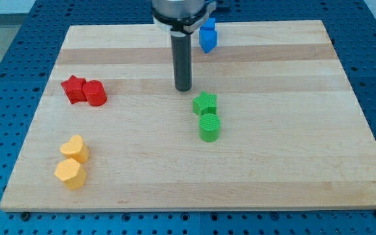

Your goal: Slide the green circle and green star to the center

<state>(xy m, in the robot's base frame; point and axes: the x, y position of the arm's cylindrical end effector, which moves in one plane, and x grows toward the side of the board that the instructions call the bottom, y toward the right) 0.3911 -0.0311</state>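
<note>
We see our tip (183,89) resting on the board (292,170), a bare rod holding nothing, just above and to the view's left of the green star (205,103), close but apart from it. The green circle (209,127) sits directly below the star, touching it; both lie near the board's middle. A red star (74,88) and red cylinder (95,93) touch at the left. Two yellow blocks (72,162) sit at lower left. A blue block (207,36) stands at the top.

Rod upright from arm at view's top, my tip (183,89) down on board, touching nothing.
</note>
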